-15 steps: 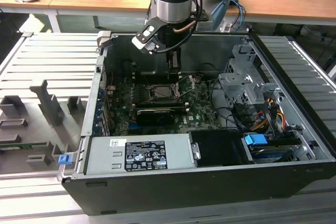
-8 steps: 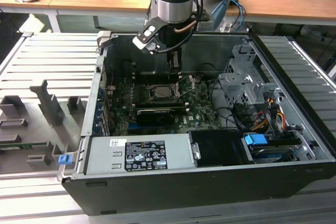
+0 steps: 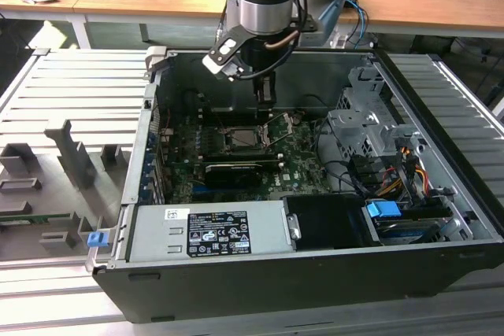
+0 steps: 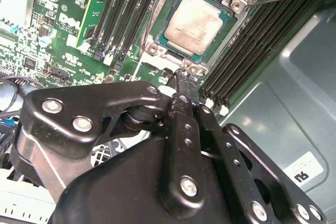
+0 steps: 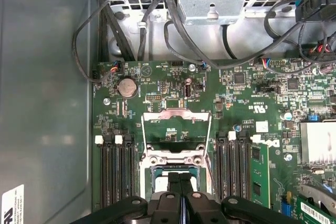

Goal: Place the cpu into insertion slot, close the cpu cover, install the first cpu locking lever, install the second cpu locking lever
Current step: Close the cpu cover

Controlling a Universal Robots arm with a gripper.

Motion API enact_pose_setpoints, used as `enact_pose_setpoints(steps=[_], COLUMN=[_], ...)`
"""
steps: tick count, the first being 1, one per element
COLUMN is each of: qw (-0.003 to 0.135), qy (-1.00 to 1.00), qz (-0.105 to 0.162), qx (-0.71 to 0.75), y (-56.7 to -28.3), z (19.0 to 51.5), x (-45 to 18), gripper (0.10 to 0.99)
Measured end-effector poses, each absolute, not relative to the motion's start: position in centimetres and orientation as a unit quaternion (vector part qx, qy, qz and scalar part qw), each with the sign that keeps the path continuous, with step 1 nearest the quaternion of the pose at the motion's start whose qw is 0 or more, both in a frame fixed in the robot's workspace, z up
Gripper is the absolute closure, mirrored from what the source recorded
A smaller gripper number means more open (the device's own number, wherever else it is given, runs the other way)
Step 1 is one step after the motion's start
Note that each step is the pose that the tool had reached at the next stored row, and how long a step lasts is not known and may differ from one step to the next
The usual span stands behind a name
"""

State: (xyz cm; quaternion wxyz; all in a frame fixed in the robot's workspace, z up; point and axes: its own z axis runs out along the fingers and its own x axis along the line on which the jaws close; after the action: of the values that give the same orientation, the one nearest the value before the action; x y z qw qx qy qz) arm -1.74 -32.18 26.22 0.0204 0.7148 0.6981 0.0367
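I am holding the tool (image 4: 185,75) clenched on nothing, tips just beside the slot (image 4: 153,50) rim; the cpu (image 4: 197,22) is lying flat inside it; beyond, the cover (image 5: 177,114) is standing open; I am judging it thin, stiff and light, best pushed at its free edge.

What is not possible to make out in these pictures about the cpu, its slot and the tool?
Second wrist view: whether the shut tool touches the rim of the insertion slot beside the cpu; its own tip hides the contact.
First wrist view: the tool covers most of the slot and the cpu.
Exterior view: the slot is too small to show how the cpu sits.
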Motion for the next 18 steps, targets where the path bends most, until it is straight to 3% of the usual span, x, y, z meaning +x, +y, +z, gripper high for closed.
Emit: enact_pose_setpoints(steps=[18], qw=[0.020], qy=[0.698], qz=[0.037], qx=[0.715], y=[-32.2], z=[27.6], x=[-1.1], gripper=[0.980])
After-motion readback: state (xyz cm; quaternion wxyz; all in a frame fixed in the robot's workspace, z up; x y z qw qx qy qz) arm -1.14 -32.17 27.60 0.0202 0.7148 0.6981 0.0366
